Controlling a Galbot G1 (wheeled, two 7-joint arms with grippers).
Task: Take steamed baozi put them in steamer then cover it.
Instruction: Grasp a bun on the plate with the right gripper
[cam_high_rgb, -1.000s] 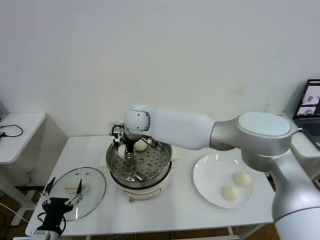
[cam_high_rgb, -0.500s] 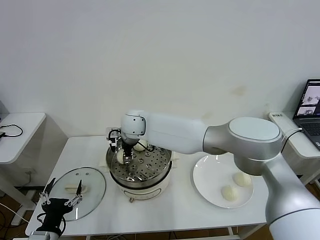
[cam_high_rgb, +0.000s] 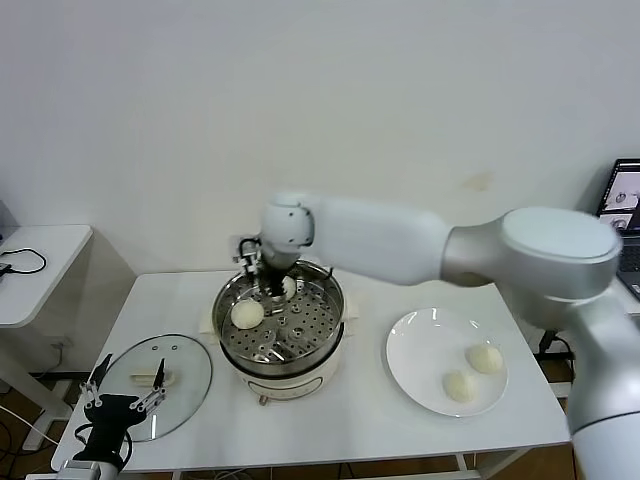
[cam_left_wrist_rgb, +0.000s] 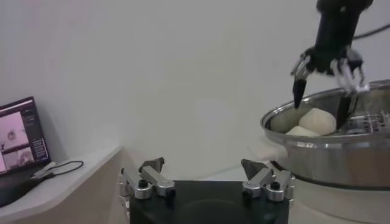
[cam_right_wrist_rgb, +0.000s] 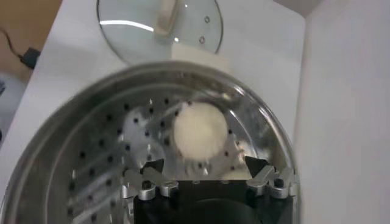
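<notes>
Nearest the robot, the left gripper (cam_high_rgb: 124, 402) sits low at the front left corner of the table (cam_high_rgb: 330, 420), its jaws spread wide with nothing between them, right over the near edge of the glass lid (cam_high_rgb: 157, 385). The lid lies flat on the table, handle up, to the left of the steamer (cam_high_rgb: 281, 335) and apart from it.

Over on the right, the white plate (cam_high_rgb: 446, 361) carries two buns (cam_high_rgb: 459, 385), side by side, both well clear of the steamer.

Middle of the table now: the steamer stands open, perforated tray showing. One bun (cam_high_rgb: 247, 314) rests on the tray toward its left side. A second bun (cam_high_rgb: 288, 287) lies at the far rim, partly hidden behind the right gripper (cam_high_rgb: 268, 290).

The right arm reaches across from the right, and that gripper hangs just above the back of the steamer. From the left wrist view its fingers (cam_left_wrist_rgb: 298, 91) stand splayed apart, holding nothing, tips at the level of the pot's rim. The right wrist view looks straight down on the loose bun lying on the tray, free of the fingers.
</notes>
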